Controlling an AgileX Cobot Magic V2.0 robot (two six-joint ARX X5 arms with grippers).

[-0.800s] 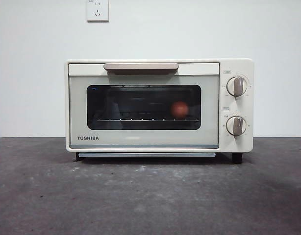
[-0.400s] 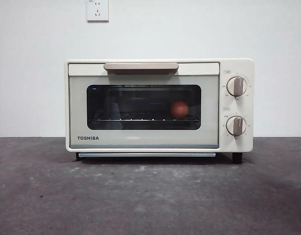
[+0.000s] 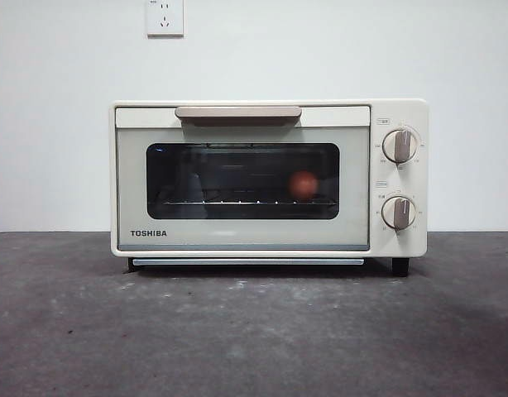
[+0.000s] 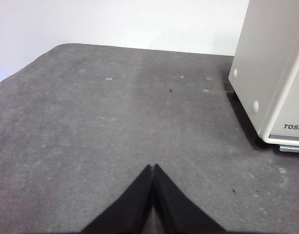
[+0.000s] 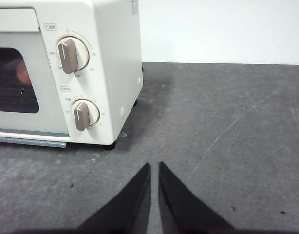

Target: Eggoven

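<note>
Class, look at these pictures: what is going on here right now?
Nothing is being handled. The egg sits on the rack inside the oven, whose door is closed. The left tool hangs shut over the table beside one side of the oven; the right tool, nearly shut and empty, hangs by the side with the knobs.

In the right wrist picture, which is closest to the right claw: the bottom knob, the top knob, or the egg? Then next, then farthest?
1. Bottom knob, lowest on the oven's front panel.
2. Top knob, above it.
3. Egg, behind the glass, inside.
</note>
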